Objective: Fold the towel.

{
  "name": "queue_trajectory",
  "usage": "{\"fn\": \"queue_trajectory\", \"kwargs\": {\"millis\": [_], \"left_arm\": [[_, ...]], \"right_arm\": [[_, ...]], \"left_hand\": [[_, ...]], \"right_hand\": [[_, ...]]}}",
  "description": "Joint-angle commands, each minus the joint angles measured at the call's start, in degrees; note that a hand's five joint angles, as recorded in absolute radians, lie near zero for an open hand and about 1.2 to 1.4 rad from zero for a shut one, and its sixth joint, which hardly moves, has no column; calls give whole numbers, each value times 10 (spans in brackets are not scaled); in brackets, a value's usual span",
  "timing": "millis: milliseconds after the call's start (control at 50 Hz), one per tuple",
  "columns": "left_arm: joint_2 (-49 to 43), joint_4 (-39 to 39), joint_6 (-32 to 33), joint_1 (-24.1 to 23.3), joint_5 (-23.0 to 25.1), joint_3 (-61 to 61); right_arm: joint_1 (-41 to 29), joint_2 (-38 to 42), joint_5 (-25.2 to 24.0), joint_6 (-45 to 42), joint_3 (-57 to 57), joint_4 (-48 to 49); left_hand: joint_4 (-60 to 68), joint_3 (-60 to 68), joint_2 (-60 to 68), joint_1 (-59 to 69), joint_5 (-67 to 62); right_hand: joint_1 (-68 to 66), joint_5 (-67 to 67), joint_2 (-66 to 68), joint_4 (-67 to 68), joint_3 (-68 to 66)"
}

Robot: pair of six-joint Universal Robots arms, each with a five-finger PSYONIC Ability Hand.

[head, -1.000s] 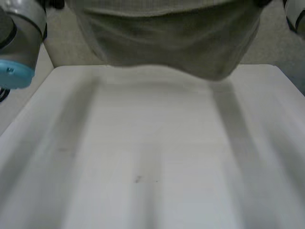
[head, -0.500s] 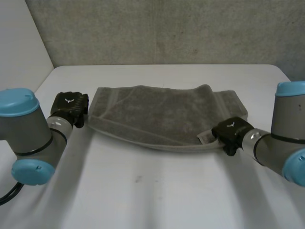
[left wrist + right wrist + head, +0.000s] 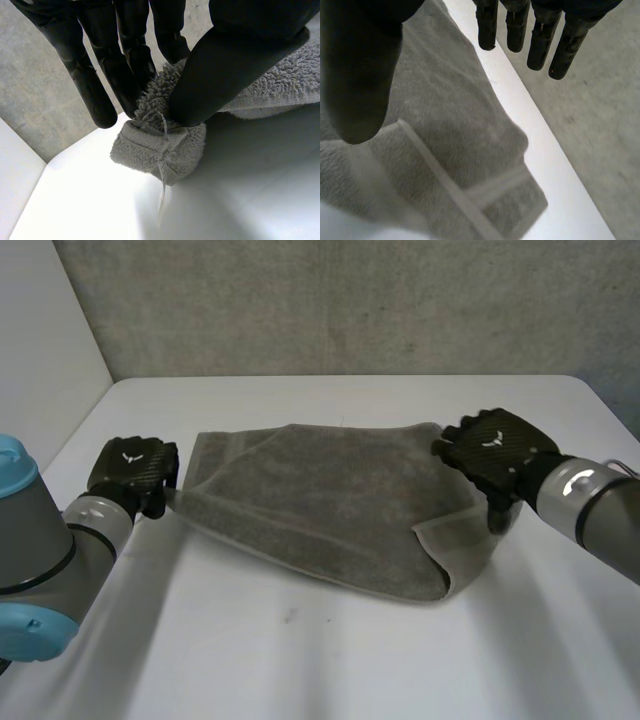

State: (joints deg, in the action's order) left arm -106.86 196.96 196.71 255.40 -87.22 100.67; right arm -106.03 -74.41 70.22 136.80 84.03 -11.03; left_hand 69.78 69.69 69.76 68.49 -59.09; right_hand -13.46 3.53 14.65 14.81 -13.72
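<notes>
**Right corner released, left corner kept pinched**

The fingers (image 3: 127, 70) of the left hand (image 3: 235, 65) are seen pressed against the thumb, with a corner of the towel (image 3: 160, 145) pinched between them. A loose thread hangs from that corner. The fingers (image 3: 540, 40) of the right hand (image 3: 360, 65) are held straight and apart from the thumb. Nothing is gripped between them, and the cloth lies below the palm.

In the head view the towel is spread at the centre of the frame on the white table (image 3: 300, 660). The left hand is at its left corner, middle left of the frame. The right hand is over its far right edge, middle right.

Half a second ago the right hand was lower in the frame, at the near right corner. That corner has since been let go and the hand moved up the frame. The right end of the cloth still reaches as far right, partly hidden under the right hand, and a flap is left raised at the near right. (A second ago the cloth was held up close to the camera.)

The towel can be judged as laid down but not yet neatly folded. A fresh grasp on the right side is likely to be needed.
</notes>
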Motion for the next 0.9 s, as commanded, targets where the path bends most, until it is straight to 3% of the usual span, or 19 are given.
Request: {"fn": "queue_trajectory", "kwargs": {"millis": [20,160,340,520,900], "left_arm": [[-2,1,-1,4,-1,1],[-2,3,-1,4,-1,4],[-3,4,-1,7,-1,3],[-5,4,-1,7,-1,3],[-5,4,-3,8,-1,5]], "right_arm": [[-12,128,-53,-103,-108,-49],[-16,217,-53,-187,-179,-87],[-16,288,-61,-244,-217,-90],[-16,300,-97,-247,-214,-88],[-5,298,-96,-248,-189,-88]], "left_hand": [[102,103,102,115,-109],[102,103,102,115,-109],[102,103,102,115,-109],[102,103,102,115,-109],[102,103,102,115,-109]], "right_hand": [[-35,34,23,22,-33],[-139,139,127,126,-137],[-146,145,134,133,-144],[-141,140,129,128,-139],[-254,253,242,240,-251]]}}
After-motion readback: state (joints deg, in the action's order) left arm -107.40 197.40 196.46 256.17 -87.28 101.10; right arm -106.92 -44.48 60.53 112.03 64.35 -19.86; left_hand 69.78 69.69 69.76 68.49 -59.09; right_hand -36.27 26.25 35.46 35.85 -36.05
